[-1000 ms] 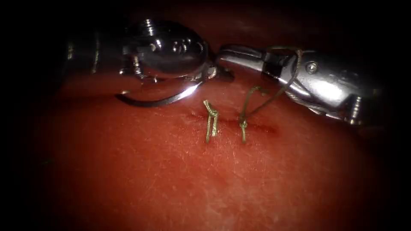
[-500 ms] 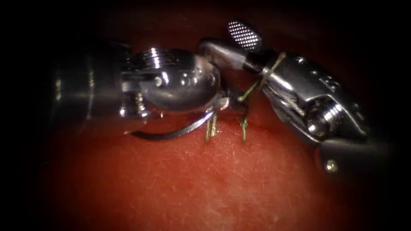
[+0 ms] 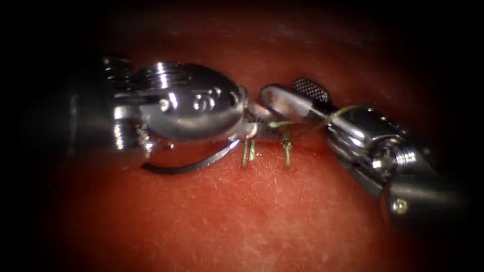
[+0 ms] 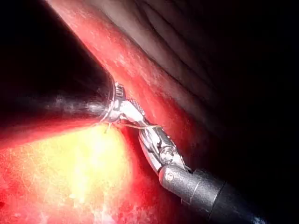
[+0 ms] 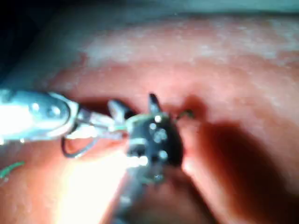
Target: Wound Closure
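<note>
The needle (image 3: 189, 163) lies clear of the tissue (image 3: 242, 216), left of the two stitches, its curve sweeping down and to the left. The left claw (image 3: 250, 132) is closed on the needle near its right end, the end that lies nearest the stitches; the free end of the curve hangs just above the tissue surface.

Two cut thread ends (image 3: 248, 152) stand up from the left stitch on the cut. A knotted stitch (image 3: 287, 150) sits just to their right. From that stitch the thread (image 3: 302, 122) runs up and right, across the right claw (image 3: 295, 95) and over its wrist.

The right claw is parted, one ridged inner face turned upward. Its tips sit just beside the left claw, above the stitches. Whether thread passes between its jaws cannot be told.
</note>
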Action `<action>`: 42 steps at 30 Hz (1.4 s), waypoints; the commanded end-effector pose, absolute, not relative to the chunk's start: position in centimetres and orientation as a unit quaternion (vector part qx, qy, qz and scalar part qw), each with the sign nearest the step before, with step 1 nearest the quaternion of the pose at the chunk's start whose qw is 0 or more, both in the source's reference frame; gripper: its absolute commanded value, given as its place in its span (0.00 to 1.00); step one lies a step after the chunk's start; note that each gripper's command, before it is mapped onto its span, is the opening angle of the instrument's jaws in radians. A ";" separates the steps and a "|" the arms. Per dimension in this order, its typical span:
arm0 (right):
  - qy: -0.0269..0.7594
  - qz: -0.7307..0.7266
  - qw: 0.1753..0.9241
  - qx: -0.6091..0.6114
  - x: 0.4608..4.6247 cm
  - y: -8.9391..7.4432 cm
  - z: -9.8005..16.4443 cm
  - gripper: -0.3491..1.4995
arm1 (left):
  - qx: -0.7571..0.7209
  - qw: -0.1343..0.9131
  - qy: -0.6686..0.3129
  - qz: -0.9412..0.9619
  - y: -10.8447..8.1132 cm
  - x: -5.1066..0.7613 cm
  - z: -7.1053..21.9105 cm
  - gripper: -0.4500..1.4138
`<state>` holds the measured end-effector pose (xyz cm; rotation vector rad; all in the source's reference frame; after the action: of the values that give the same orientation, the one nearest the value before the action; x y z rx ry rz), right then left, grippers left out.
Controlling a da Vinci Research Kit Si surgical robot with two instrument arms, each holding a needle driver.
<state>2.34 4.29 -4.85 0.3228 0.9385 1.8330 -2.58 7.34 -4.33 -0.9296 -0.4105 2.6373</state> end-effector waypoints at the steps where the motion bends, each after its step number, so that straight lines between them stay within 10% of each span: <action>1: 0.376 0.774 0.487 0.147 2.35 4.2 -4.6 0.47 | -0.325 0.156 -0.143 0.922 7.4 -2.63 -4.2 0.05; 35: 0.359 0.830 0.390 0.172 2.42 4.3 -3.9 0.49 | -0.313 0.146 -0.146 0.927 7.3 -2.53 -4.1 0.05; 39: 0.357 0.828 0.395 0.178 2.42 4.3 -3.9 0.37 | -0.313 0.145 -0.146 0.927 7.3 -2.51 -4.1 0.05; 42: 0.330 0.824 0.414 0.200 2.43 4.2 -3.8 0.00 | -0.313 0.145 -0.147 0.927 7.3 -2.50 -4.1 0.05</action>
<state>2.37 4.23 -3.90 0.5026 0.8227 2.0773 -2.45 7.28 -4.21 -0.9001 -0.4219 2.6702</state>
